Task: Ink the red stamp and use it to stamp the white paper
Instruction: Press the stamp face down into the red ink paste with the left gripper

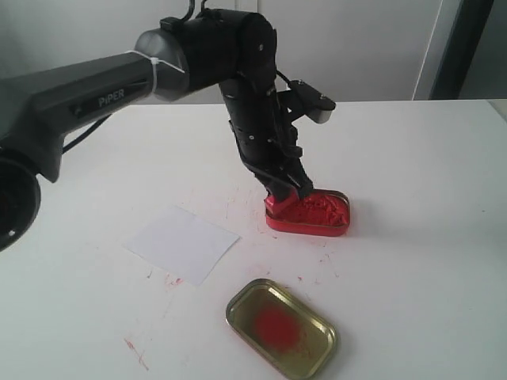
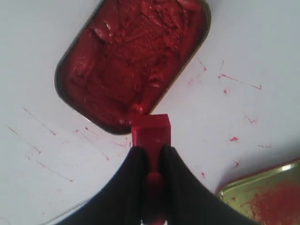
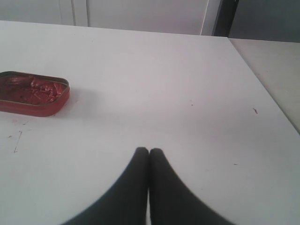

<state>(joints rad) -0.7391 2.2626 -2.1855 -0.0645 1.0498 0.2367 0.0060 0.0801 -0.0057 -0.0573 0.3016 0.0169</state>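
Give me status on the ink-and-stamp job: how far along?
Done: the gold lid is off the ink tin, and the left gripper is shut on the red stamp. In hand: inking, with the stamp at the tin's rim; whether it touches ink I cannot tell. Left: the white paper looks blank, so stamping remains. The right gripper is shut, empty, away from the tin.
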